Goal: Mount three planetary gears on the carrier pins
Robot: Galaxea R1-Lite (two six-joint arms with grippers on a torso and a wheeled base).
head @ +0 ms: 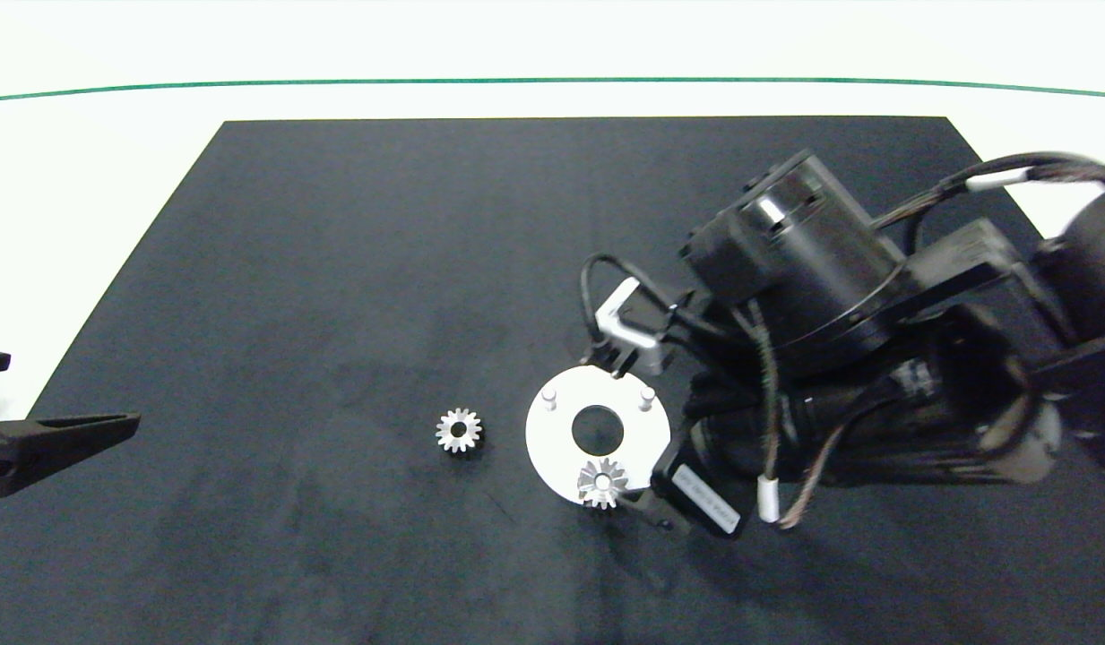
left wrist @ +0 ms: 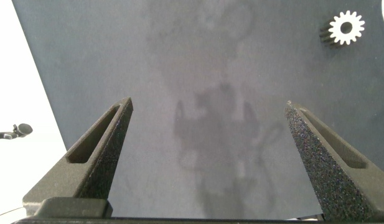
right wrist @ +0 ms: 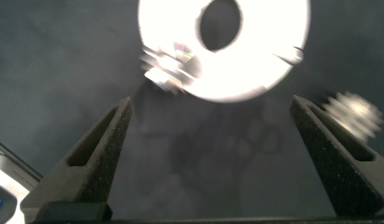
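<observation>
On the white carrier disc (head: pixel 552 439), just ahead of the right gripper (right wrist: pixel 210 155), one planetary gear (head: pixel 602 483) already sits over the pin nearest the camera, while the two other carrier pins (head: pixel 548 395) (head: pixel 646 395) stand bare on either side of the centre hole. A second gear (head: pixel 459 430) lies flat on the dark mat (head: pixel 337 269), beyond the disc as seen from that gripper, and the right wrist view shows a blurred third gear (right wrist: pixel 353 111) close beside one of its fingers (right wrist: pixel 332 155). The right gripper stands wide open and holds nothing, hovering low at the disc's edge. The step in hand looks like fetching the next gear: it would go best by closing across the teeth squarely, keeping the gear level, then lining the bore over a bare pin before lowering, without nudging the disc or the seated gear. Far off at the mat's edge, the left gripper (left wrist: pixel 207 155) rests wide open and empty.
</observation>
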